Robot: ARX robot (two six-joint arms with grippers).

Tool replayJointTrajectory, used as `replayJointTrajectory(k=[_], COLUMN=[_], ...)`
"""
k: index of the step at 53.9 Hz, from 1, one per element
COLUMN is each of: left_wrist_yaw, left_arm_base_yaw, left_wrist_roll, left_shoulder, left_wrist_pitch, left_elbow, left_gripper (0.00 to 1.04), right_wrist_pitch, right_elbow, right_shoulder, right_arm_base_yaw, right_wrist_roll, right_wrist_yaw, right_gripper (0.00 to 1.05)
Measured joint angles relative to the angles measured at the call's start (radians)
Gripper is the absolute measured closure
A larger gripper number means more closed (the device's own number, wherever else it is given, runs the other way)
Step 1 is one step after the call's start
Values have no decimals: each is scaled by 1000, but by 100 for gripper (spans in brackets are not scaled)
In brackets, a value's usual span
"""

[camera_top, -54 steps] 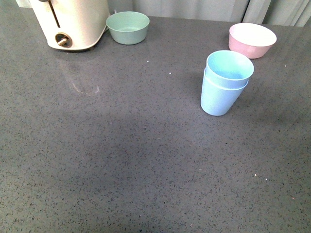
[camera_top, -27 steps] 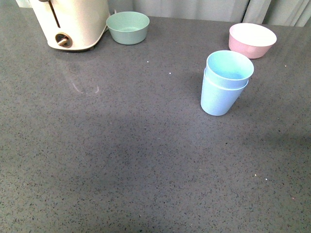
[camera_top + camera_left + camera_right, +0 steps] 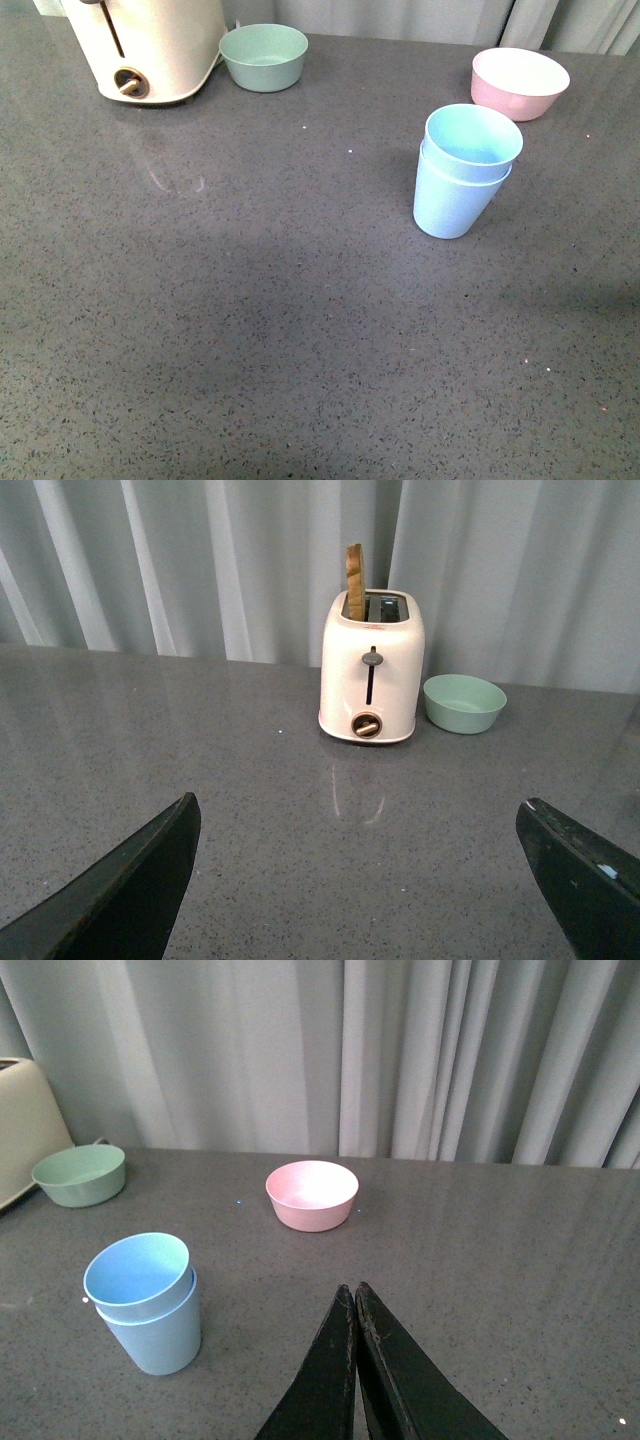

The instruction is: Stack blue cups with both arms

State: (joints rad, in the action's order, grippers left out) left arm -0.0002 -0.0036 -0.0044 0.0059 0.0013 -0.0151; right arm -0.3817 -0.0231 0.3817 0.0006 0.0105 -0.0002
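The two blue cups (image 3: 462, 172) stand nested, one inside the other, upright on the grey counter right of centre; the right wrist view also shows the blue cups (image 3: 147, 1305). Neither arm appears in the front view. My right gripper (image 3: 352, 1290) is shut with nothing in it, its black fingers pressed together well clear of the stack. My left gripper (image 3: 358, 815) is open, its fingers spread wide over bare counter, facing the toaster; the cups do not show in its view.
A cream toaster (image 3: 150, 48) with a slice in it stands at the back left, a mint-green bowl (image 3: 263, 56) beside it. A pink bowl (image 3: 519, 82) sits at the back right, behind the stack. Grey curtains hang behind the counter.
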Motion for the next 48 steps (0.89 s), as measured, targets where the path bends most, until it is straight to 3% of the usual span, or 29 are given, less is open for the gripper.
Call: replayJointTrajectory(k=[37,43,48], left_wrist_yaw=[0,0,0], left_arm_base_yaw=[0,0,0], left_wrist_roll=[0,0,0], left_shoulder=[0,0,0], left_wrist_pitch=[0,0,0], left_elbow=[0,0,0], left_gripper=[9,9,9], right_wrist_pitch=[205,361,376], right_elbow=[0,0,0], right_shoulder=[-206,-329,-371], right_arm_base_yaw=[0,0,0], right_wrist_roll=[0,0,0], right_wrist_yaw=[0,2,0], right_gripper=[103,103,103])
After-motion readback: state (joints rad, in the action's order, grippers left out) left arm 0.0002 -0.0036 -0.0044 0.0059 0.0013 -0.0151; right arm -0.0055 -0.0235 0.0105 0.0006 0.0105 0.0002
